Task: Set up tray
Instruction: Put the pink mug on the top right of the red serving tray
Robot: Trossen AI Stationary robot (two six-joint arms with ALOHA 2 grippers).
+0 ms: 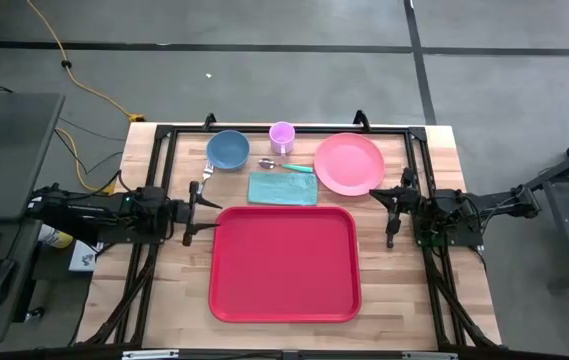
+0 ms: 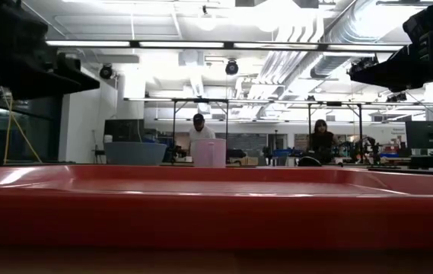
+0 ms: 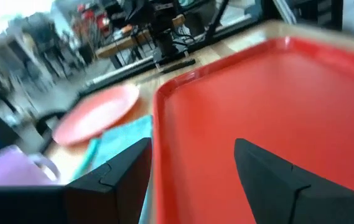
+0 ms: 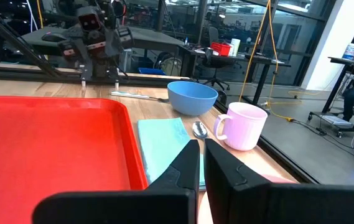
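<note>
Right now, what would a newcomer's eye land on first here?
The big red tray lies empty at the table's middle. Behind it sit a teal napkin, blue bowl, pink mug and pink plate. The left pincer is open at the tray's left edge; the right pincer, shut, waits to its right.

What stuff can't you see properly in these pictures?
- Low view: the tray rim fills the front and hides the napkin and plate.
- Left wrist view: the plate and mug are blurred, and the left gripper covers part of the napkin.
- High view: the fork and spoon are too small for details.
- Right wrist view: the right gripper hides the napkin's near end.
</note>
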